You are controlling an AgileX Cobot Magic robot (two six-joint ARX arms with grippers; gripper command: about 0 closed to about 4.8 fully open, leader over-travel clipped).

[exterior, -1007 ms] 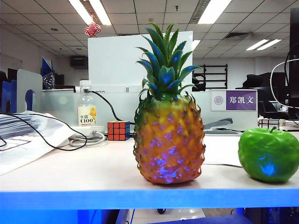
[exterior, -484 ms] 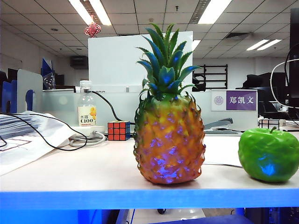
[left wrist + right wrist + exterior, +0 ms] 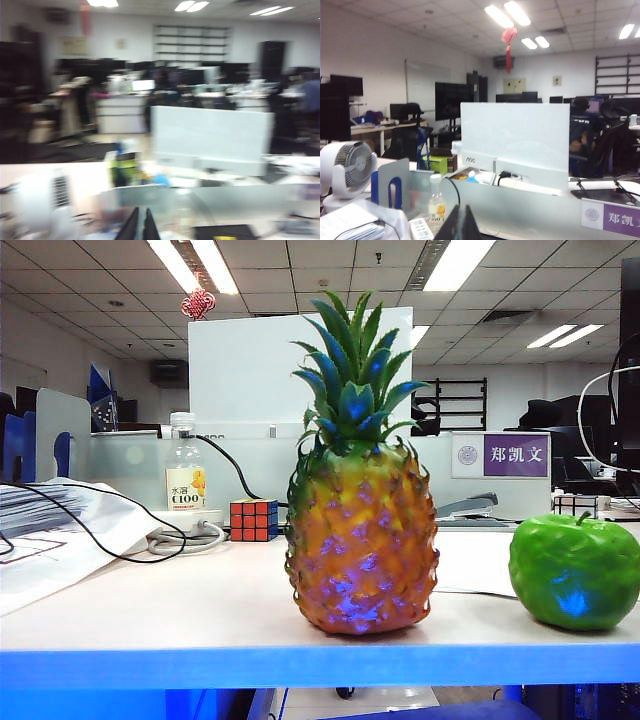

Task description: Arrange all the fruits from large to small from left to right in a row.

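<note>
The pineapple (image 3: pixel 362 540) stands upright in the middle of the table (image 3: pixel 150 610), and the green apple (image 3: pixel 574 573) sits well to its right at the table's front edge, clear of it. No other fruit shows in any view, so whether there is a smaller one, and where it would lie, I cannot say. Neither arm appears in the exterior view. The left gripper (image 3: pixel 139 226) has its fingers pressed together on nothing, looking out over the office through a blurred picture; the right gripper (image 3: pixel 459 224) is likewise shut and empty, facing the white monitor back (image 3: pixel 515 135) and the bottle (image 3: pixel 437 205) in front of the divider. By the look of it, pineapple and apple already run large to small, and both arms are off the work, so the step in hand looks like a retreat. No fruit in view is left to place. Against a second ago, the two fruits, the Rubik's cube (image 3: pixel 253 520) and the cables sit just where they were.
</note>
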